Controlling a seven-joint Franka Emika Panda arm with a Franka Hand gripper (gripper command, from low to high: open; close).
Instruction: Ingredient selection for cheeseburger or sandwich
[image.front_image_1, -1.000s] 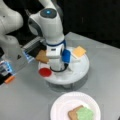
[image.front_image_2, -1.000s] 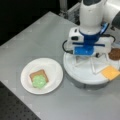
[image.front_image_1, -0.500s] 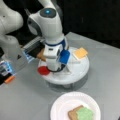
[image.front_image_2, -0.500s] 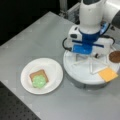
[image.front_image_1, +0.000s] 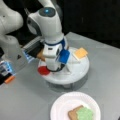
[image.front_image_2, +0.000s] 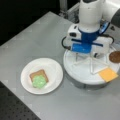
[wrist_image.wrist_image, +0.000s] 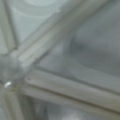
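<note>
— Toast, where is it being kept?

— One brown toast square (image.front_image_2: 37, 74) is being shown lying flat on the round white paper plate (image.front_image_2: 53, 67), with the green lettuce blob (image.front_image_2: 39, 81) lying on top of it and covering the corner nearest a front view's bottom. Its sides are being seen turned at a slant to the plate's edge; as a square, no long axis is being shown. The same pair is being seen on the plate in both front views, the lettuce (image.front_image_1: 84, 113) toward a front view's right.

— And the remaining pieces?

— The yellow cheese square (image.front_image_2: 108, 74) is being held in one compartment of the round white divided tray (image.front_image_2: 75, 71), a corner pointing toward the rim. The dark brown round patty (image.front_image_2: 115, 57) is being seen at the tray's edge, and the red tomato disc (image.front_image_1: 44, 70) in another compartment.

— The gripper?

— The white and blue gripper (image.front_image_1: 53, 68) is being held low over the tray, beside the tomato disc. Whether its jaws are being spread or pressed together cannot be told. Only the tray's pale dividers (wrist_image.wrist_image: 62, 82) are being shown in the wrist view.
</note>
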